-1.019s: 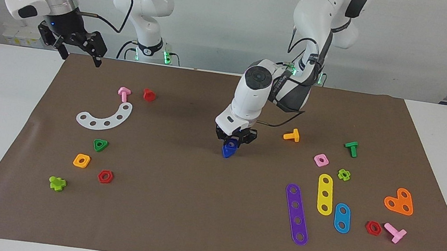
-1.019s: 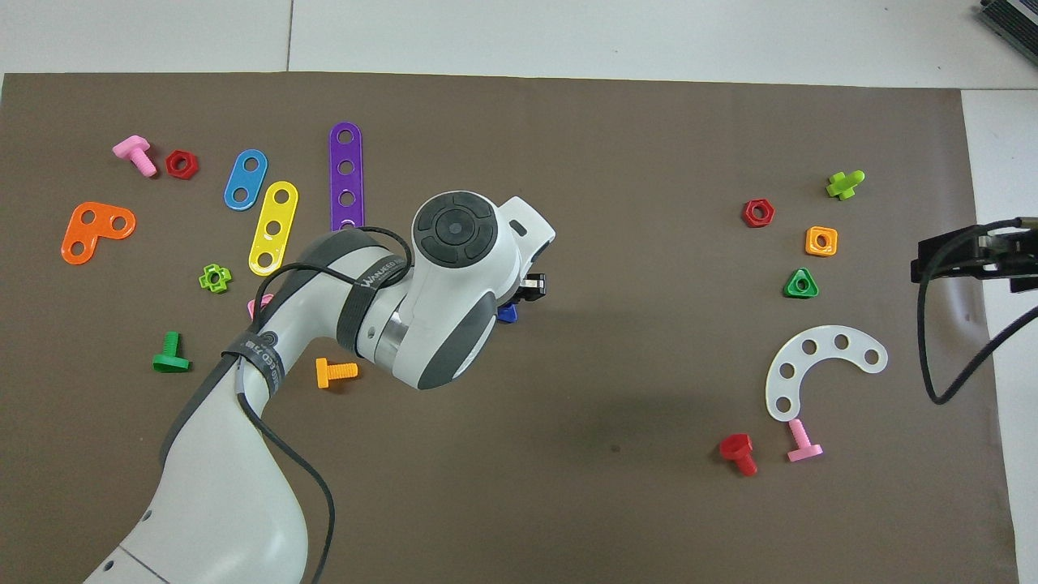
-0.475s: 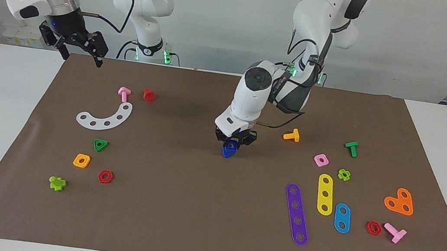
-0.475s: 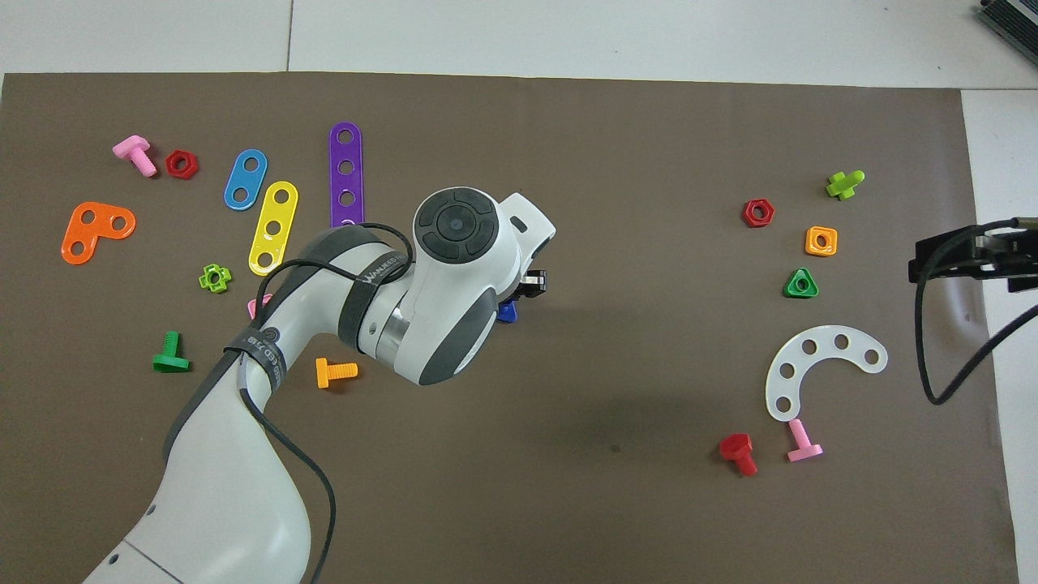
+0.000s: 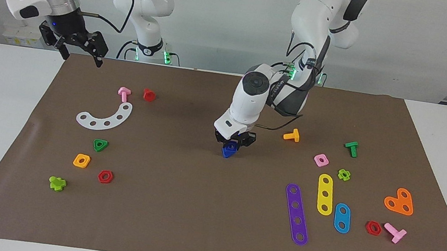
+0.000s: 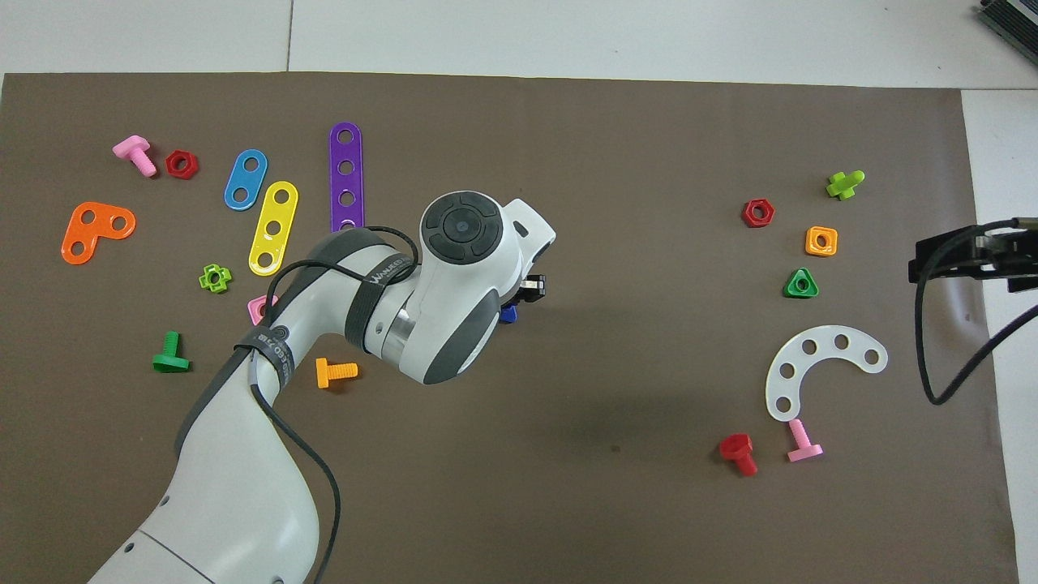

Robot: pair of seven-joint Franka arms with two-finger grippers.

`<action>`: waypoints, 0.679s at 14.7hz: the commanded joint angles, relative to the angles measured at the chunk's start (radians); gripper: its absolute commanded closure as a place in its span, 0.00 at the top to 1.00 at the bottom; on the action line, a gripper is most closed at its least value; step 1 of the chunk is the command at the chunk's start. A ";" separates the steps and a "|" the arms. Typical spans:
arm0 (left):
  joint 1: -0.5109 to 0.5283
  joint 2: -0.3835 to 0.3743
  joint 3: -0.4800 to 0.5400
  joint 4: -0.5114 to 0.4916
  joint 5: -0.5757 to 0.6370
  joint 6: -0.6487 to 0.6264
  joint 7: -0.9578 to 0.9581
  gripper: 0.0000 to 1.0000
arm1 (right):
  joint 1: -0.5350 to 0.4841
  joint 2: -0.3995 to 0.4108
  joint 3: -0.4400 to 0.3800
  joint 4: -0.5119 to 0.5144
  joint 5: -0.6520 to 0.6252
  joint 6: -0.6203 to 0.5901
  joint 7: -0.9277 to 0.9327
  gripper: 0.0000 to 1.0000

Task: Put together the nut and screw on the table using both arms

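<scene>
Left gripper (image 5: 231, 143) jaws clamped on blue screw (image 5: 228, 150) mid-bench; nut undiscernible. Right gripper (image 5: 80, 47) jaws wide, waiting.

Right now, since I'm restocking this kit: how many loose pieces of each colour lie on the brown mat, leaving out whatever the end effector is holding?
pink pieces: 3
red pieces: 3
orange pieces: 3
dark green pieces: 2
lime pieces: 2
blue strip: 1
yellow strip: 1
purple strip: 1
white arc: 1
Total: 17
</scene>
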 commanded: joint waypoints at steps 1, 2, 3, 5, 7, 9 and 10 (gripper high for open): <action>-0.021 0.000 0.018 -0.010 0.015 0.001 -0.008 0.09 | 0.002 -0.017 -0.005 -0.018 0.004 0.000 -0.022 1.00; -0.021 -0.001 0.018 -0.011 0.018 0.003 -0.006 0.09 | 0.002 -0.017 -0.005 -0.018 0.004 0.000 -0.022 1.00; -0.021 0.000 0.018 -0.017 0.020 0.005 -0.006 0.09 | 0.002 -0.017 -0.005 -0.018 0.004 0.000 -0.022 1.00; -0.021 0.000 0.018 -0.033 0.020 0.031 -0.008 0.09 | 0.002 -0.017 -0.005 -0.018 0.004 0.000 -0.022 1.00; -0.024 -0.001 0.018 -0.039 0.021 0.035 -0.008 0.09 | 0.002 -0.017 -0.005 -0.018 0.004 0.000 -0.022 1.00; -0.027 -0.001 0.020 -0.039 0.021 0.035 -0.008 0.09 | 0.002 -0.017 -0.005 -0.018 0.004 0.000 -0.022 1.00; -0.027 -0.001 0.020 -0.036 0.020 0.032 -0.008 0.09 | 0.002 -0.017 -0.005 -0.018 0.004 0.000 -0.022 1.00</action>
